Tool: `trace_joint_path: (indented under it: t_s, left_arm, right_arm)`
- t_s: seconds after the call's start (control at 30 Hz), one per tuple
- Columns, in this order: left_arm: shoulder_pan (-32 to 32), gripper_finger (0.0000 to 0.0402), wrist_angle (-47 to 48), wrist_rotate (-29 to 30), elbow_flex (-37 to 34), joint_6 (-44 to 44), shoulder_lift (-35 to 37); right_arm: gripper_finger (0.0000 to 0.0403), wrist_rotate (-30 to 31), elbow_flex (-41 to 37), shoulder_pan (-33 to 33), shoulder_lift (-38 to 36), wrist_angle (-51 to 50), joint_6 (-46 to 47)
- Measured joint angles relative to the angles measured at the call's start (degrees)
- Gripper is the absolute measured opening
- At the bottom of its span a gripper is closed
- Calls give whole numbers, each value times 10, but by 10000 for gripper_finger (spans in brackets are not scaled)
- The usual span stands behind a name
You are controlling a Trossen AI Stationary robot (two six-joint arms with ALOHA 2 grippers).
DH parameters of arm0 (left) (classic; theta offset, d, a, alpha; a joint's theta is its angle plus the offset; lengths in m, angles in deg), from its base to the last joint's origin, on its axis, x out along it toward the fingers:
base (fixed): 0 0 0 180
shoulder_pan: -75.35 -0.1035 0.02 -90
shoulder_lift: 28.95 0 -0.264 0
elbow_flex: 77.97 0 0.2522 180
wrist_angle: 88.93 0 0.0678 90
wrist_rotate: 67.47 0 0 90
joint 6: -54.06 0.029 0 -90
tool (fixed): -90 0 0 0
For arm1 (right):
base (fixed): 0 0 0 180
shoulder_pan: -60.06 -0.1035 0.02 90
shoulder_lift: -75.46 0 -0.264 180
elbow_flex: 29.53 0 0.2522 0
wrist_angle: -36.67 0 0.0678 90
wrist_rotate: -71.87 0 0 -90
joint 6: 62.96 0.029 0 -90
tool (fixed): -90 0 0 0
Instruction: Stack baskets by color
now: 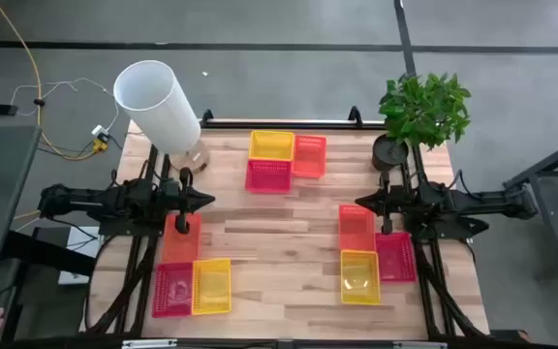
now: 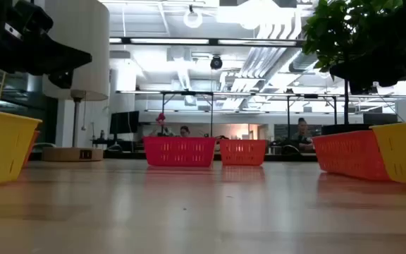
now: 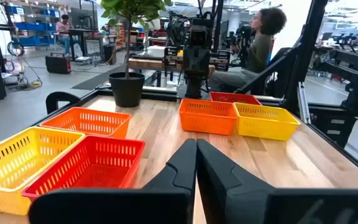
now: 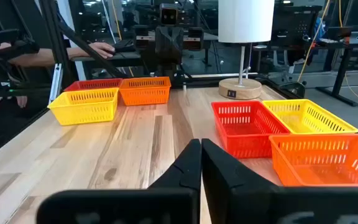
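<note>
Bright, even overhead ceiling lighting; soft shadows on the table (image 1: 289, 242), whose near surface blurs in the low view.

From where I stand, no writing can be read anywhere. A small dark label sits on the lamp base (image 4: 240, 91), but its marks are too small to make out.

Nine baskets: three yellow (image 1: 271, 145), three orange (image 1: 309, 156), three pink-red (image 1: 268, 175).
</note>
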Motion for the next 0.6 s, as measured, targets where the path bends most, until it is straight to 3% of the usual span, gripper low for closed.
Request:
trace_joint_path:
  t_s: [0.6]
  left_arm:
    - [0, 1, 0, 0, 0, 0, 0]
  right_arm:
    - [0, 0, 0, 0, 0, 0, 0]
